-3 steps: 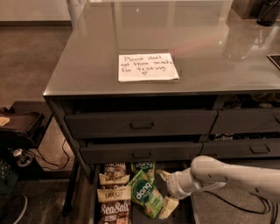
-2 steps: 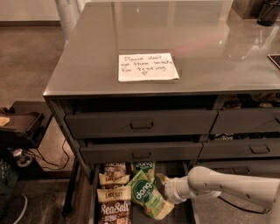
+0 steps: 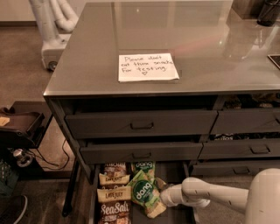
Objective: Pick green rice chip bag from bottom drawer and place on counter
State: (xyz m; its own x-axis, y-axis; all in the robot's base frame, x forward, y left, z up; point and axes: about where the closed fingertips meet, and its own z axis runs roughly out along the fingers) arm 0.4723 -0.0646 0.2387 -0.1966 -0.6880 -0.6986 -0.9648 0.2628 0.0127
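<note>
The green rice chip bag [image 3: 143,193], light green with a round dark "dang" badge and a pale end, lies tilted in the open bottom drawer [image 3: 176,171]. My gripper [image 3: 161,197] comes in from the lower right on a white arm and sits right against the bag's right side, inside the drawer. A darker-green "dang" bag [image 3: 143,166] lies behind it. The glossy grey counter [image 3: 197,39] spreads above, with a white handwritten note [image 3: 147,67] on it.
Brown-and-cream Sea Salt bags [image 3: 114,210] are stacked at the drawer's left. Two dark-grey drawers [image 3: 141,124] stand slightly pulled out above. A dark cup [image 3: 267,12] sits at the counter's far right. Another white robot and cables [image 3: 26,153] are on the floor at left.
The view has not shifted, so the cabinet sits in the same place in the picture. My gripper has moved down to the light-green bag, which lies as it did before in the drawer.
</note>
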